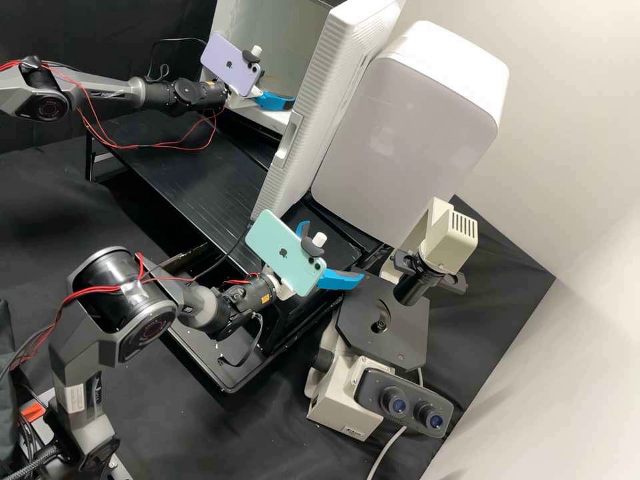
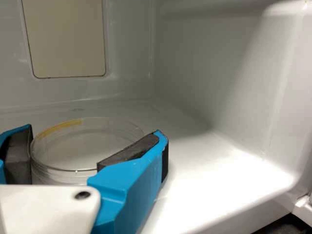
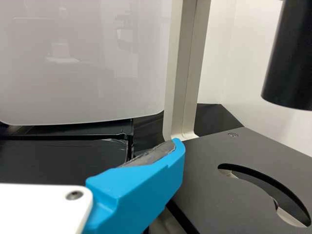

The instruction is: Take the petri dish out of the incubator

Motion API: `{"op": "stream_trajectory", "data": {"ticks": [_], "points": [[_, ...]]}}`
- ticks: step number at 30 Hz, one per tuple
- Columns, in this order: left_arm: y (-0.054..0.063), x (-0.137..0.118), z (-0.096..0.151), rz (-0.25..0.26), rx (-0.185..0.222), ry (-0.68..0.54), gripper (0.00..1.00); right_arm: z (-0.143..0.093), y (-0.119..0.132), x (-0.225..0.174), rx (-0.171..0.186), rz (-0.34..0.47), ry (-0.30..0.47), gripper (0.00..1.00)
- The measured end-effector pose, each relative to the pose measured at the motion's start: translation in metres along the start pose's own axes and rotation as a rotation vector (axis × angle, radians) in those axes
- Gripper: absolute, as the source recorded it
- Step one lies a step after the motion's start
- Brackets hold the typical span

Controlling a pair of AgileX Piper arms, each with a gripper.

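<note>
Inside the incubator [image 2: 219, 97], the left claw [image 2: 90, 137] clamps the dish [image 2: 73, 148], flat between its pads [image 2: 127, 153]; the way out looks straight back.

There are two arms: the left arm [image 1: 100, 90] at the far left and the right arm [image 1: 133, 307] at the near left. There are two grippers, the left gripper [image 1: 275, 101] and the right gripper [image 1: 337, 257]. Two phones sit on the wrists: one purple phone [image 1: 232, 65] and one mint green phone [image 1: 285, 252]. I count one white incubator [image 1: 407, 127] with one door [image 1: 320, 100], one petri dish [image 2: 83, 146], one black bench [image 1: 193, 180], and one microscope [image 1: 347, 393] with two eyepieces, the left eyepiece [image 1: 399, 403] and the right eyepiece [image 1: 432, 420].
</note>
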Motion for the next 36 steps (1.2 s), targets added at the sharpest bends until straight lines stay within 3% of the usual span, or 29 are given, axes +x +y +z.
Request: {"op": "stream_trajectory", "data": {"ticks": [18,25,36], "points": [[0.000,-0.011,-0.006,-0.004,-0.012,-0.040,0.00,0.000,0.000,0.000,0.000,0.000,0.000,1.00],[0.011,-0.025,-0.001,-0.004,-0.061,-0.072,0.00,0.000,0.000,0.000,0.000,0.000,0.000,1.00],[0.026,-0.039,0.003,0.008,-0.051,-0.103,0.00,0.000,0.000,0.000,0.000,0.000,0.000,1.00]]}}
